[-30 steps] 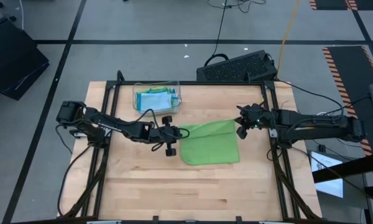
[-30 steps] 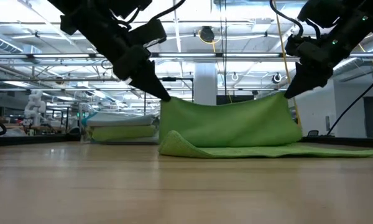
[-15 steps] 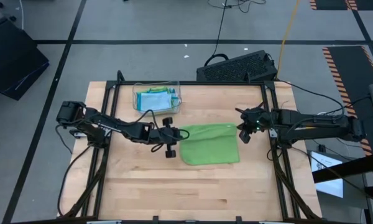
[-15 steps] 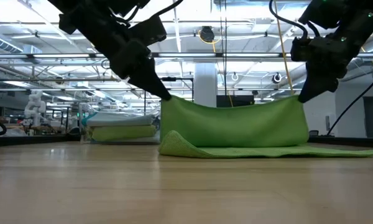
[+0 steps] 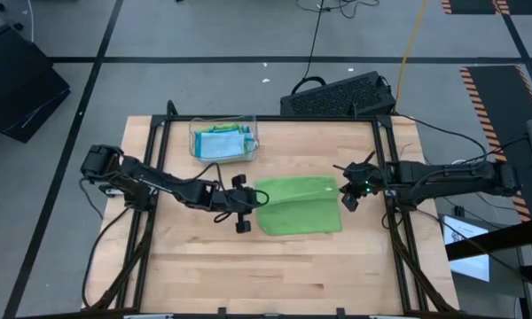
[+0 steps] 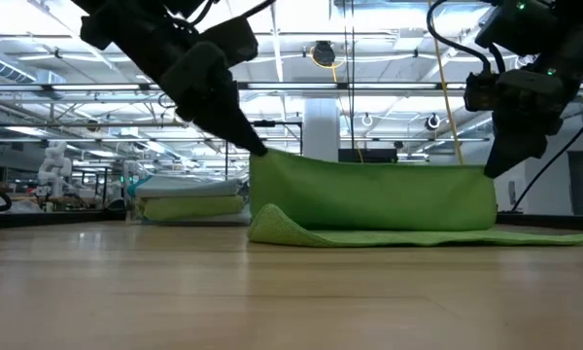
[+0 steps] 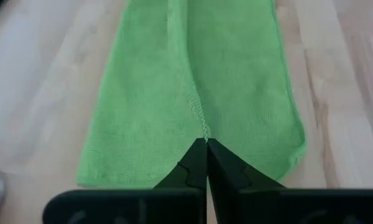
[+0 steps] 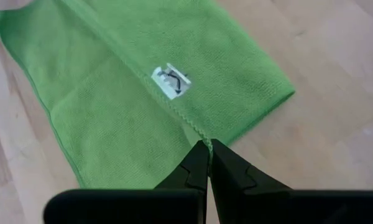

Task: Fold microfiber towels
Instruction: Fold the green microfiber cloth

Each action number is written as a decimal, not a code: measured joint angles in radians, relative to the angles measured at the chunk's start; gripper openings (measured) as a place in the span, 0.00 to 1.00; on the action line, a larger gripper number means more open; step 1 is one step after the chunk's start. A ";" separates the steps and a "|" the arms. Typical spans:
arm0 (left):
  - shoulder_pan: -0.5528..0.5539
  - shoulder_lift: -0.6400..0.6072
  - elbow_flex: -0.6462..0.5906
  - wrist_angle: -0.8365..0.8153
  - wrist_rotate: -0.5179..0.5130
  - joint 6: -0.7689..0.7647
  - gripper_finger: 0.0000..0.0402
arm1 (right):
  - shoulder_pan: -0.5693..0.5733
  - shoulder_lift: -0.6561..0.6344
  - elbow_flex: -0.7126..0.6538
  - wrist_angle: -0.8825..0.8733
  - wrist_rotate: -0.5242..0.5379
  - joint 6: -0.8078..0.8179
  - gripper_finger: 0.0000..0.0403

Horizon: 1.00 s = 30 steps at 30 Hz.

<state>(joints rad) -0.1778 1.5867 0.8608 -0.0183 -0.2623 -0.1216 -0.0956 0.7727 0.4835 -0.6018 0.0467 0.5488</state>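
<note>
Centrally on the pale wooden table (image 5: 204,266), lay a lime green microfiber towel (image 5: 300,206), partly folded, far edge lifted off the wood and stretched taut between two grippers, near half flat beneath. Bore a small white tag (image 8: 171,81) close to the raised hem. Was pinched at one upper corner by the left gripper (image 5: 264,197), dark fingers (image 7: 193,167) pressed fully together on the stitched edge. Was pinched at the opposite upper corner by the right gripper (image 5: 340,188), fingers (image 8: 198,163) likewise clamped tight on the hem. Hung as a low green wall in the low view, both corners held at about the same height.

Farther back, toward the table's far left, stood a clear plastic tray (image 5: 249,130), well apart from the held cloth. Held a small stack of folded light blue and green towels (image 5: 222,142), lying inside its walls. Beyond the table's far edge, rested a black keyboard-like slab (image 5: 339,96) on the grey floor.
</note>
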 joint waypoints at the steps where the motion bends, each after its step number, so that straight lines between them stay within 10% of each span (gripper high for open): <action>1: -0.003 0.006 0.000 -0.006 0.000 -0.006 0.02 | 0.005 0.000 0.000 0.000 0.000 0.006 0.01; 30: -0.078 0.050 0.000 0.081 -0.036 0.053 0.02 | 0.078 -0.041 -0.001 -0.024 -0.053 0.007 0.01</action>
<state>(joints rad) -0.2562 1.6362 0.8608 0.0631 -0.2982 -0.0684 -0.0174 0.7313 0.4828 -0.6255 -0.0065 0.5556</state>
